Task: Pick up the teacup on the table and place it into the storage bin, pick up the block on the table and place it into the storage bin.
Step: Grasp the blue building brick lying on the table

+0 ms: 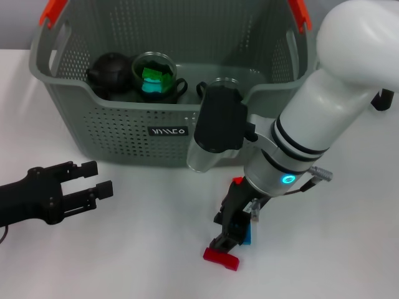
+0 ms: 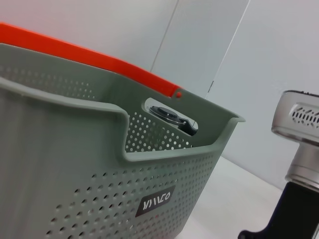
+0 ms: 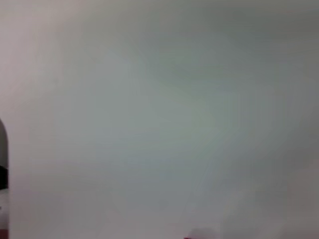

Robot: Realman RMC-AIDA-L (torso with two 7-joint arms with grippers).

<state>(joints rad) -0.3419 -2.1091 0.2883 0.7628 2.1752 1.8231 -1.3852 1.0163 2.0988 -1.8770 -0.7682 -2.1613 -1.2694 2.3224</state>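
- Storage bin stands at the far edge of the bench, left of centre. It is a grey-green perforated plastic basket with orange handle ends; two handles counted, one at each far corner.
- One small black label sits on the bin's near wall. White lettering, stylised; it looks like "YIWCO" or similar, cannot tell for sure. The left wrist view shows the same label below the dipped rim.
- Inside the bin, toward its left: one dark round teapot; beside it one glass teacup with a green block in it. A further glass rim shows just right of these, partly hidden by the right arm.
- Right gripper points down at the bench near the near edge, right of centre, well clear of the bin. A red block lies at its tip and a blue piece shows just beside it; fingers about half open, but cannot tell whether they clamp either one.
- Left gripper hovers well above the bench at the left edge, in front of the bin, fingers wide with nothing between them.
- Right wrist view shows only a pale blank surface.
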